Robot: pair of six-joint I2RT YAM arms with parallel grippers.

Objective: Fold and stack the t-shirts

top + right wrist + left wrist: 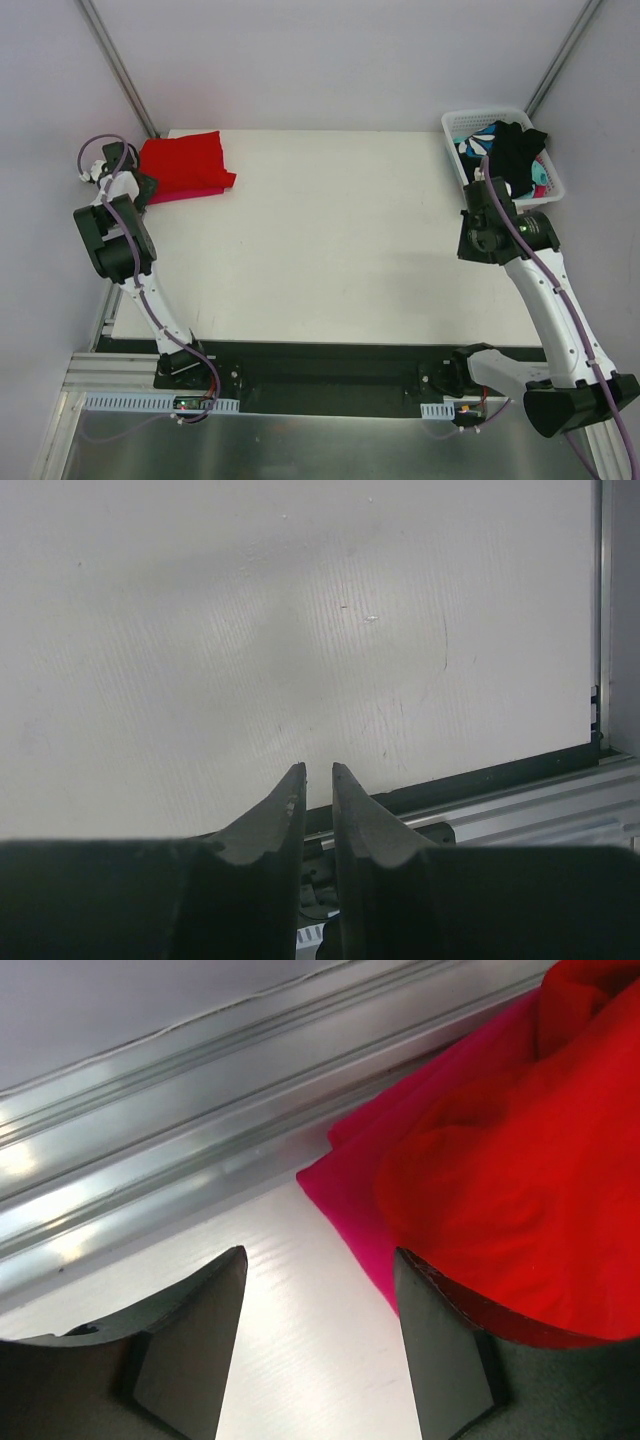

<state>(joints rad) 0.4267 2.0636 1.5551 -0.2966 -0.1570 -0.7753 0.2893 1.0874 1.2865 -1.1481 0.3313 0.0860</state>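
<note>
A folded bright red t-shirt (182, 160) lies on a magenta-pink t-shirt (190, 192) in the far left corner of the table. My left gripper (147, 180) stands open right beside that stack's left edge. In the left wrist view its jaws (320, 1252) frame bare table, with the pink edge (350, 1190) and the red cloth (520, 1180) just past the right finger. My right gripper (478, 255) hangs over the table's right side; its fingers (318, 766) stand a narrow gap apart with nothing between them.
A white basket (455, 122) at the far right corner holds a black garment (515, 150) and a teal-and-white patterned one (475, 148). An aluminium frame rail (200, 1140) runs close behind the left gripper. The white table (300, 630) ends at a dark front edge.
</note>
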